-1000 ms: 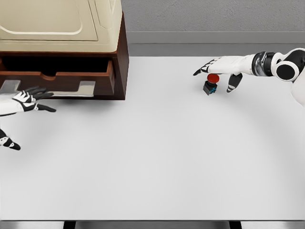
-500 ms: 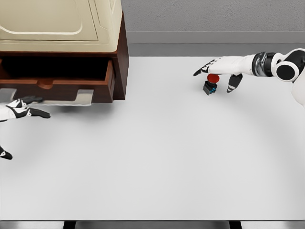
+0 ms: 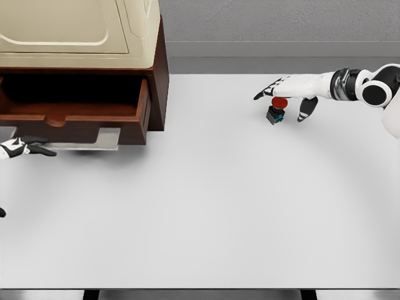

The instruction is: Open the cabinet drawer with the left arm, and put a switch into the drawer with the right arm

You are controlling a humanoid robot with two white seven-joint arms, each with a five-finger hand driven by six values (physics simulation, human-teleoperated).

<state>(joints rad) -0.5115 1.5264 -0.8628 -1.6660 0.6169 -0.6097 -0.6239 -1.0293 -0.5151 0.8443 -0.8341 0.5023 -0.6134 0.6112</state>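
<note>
The switch (image 3: 275,110), a small black box with a red button on top, stands on the white table (image 3: 206,212) at the right rear. My right hand (image 3: 289,89) hovers directly over it, fingers spread and thumb hanging beside it, open. The brown cabinet drawer (image 3: 81,115) at upper left stands pulled out, its inside dark and showing nothing. My left hand (image 3: 28,147) shows only at the left edge, its dark fingers stretched out at the grey drawer handle (image 3: 81,146).
The cabinet (image 3: 75,31) has a cream top and brown sides and fills the rear left corner. A grey wall runs behind the table. The table's front edge lies near the bottom of the view.
My left hand has drawn back toward the left edge and the drawer has slid further out with it. The right hand and the switch have not moved.
</note>
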